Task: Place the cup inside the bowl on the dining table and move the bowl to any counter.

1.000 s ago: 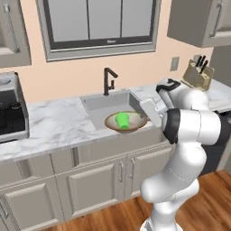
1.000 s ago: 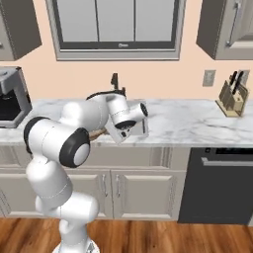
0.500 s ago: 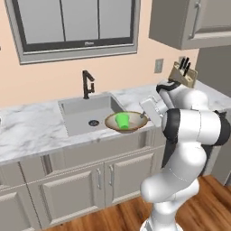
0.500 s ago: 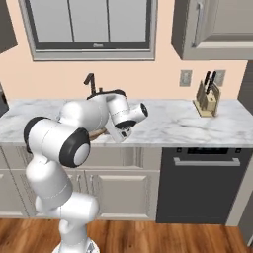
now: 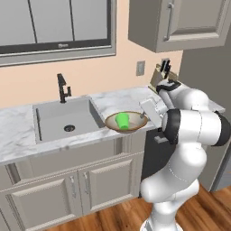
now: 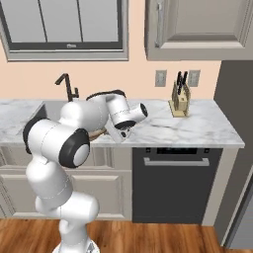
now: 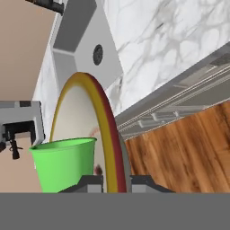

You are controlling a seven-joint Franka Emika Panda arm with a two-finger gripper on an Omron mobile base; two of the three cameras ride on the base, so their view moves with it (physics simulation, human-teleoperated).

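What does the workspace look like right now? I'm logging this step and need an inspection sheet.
Surface: white marble counter with built-in sink.
Job's things: green cup lies on its side inside the bowl; bowl is held at the counter's front edge, right of the sink.
Clutter: knife block at the wall.
Grippers: gripper shut on the bowl's rim.
Cables: nothing seen.
Surroundings: black faucet, wall outlets, dishwasher, wood floor.

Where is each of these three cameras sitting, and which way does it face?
Left base view: behind the arm's left, facing the white marble counter; arm at right, holding the brown-rimmed bowl.
Right base view: behind its right, same counter; arm at left.
Hand view: on the hand, along the tool clamping the bowl's rim; bright green cup inside.
Both base views share the black faucet.
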